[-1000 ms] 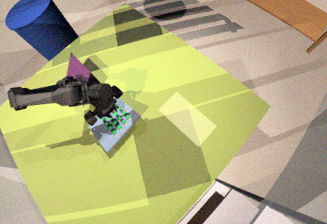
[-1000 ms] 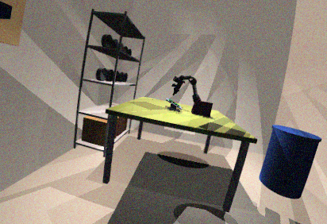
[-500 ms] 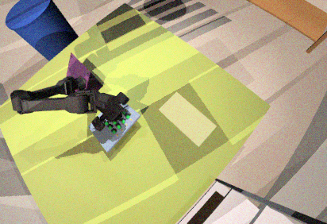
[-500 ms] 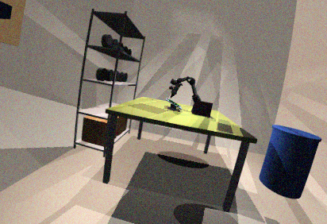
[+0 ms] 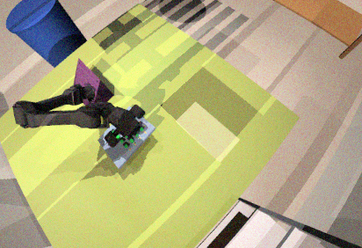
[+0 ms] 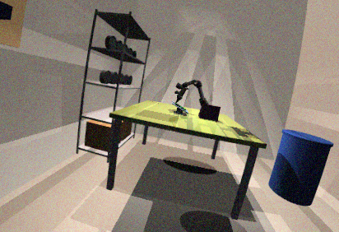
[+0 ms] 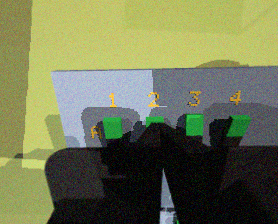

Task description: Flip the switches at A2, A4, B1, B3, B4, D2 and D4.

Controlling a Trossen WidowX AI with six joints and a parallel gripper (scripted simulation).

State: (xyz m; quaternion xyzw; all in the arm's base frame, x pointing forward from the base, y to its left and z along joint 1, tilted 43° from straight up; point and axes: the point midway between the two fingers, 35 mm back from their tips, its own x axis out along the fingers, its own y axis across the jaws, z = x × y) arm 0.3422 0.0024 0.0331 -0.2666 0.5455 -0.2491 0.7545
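The switch panel (image 5: 119, 162) (image 6: 179, 108) (image 7: 100, 87) lies tilted on the table, with green-ended switches on it. In the wrist view the top row shows: A1 (image 7: 112, 128), A2 (image 7: 154, 120), A3 (image 7: 194, 125) and A4 (image 7: 239, 125). My gripper (image 7: 156, 128) (image 6: 177, 101) is shut and empty. Its tips are low over row A, right at A2, and cover the lower part of that switch; contact cannot be told. The gripper and arm hide rows B, C and D almost wholly in the wrist view, and much of the panel in the top view.
The panel stands on a yellow-green table (image 5: 176, 204) (image 6: 144, 104). A purple block (image 5: 85, 76) stands beside the arm's base. A blue bin (image 5: 44, 24) (image 6: 300, 166) and a shelf rack (image 6: 117, 48) stand off the table.
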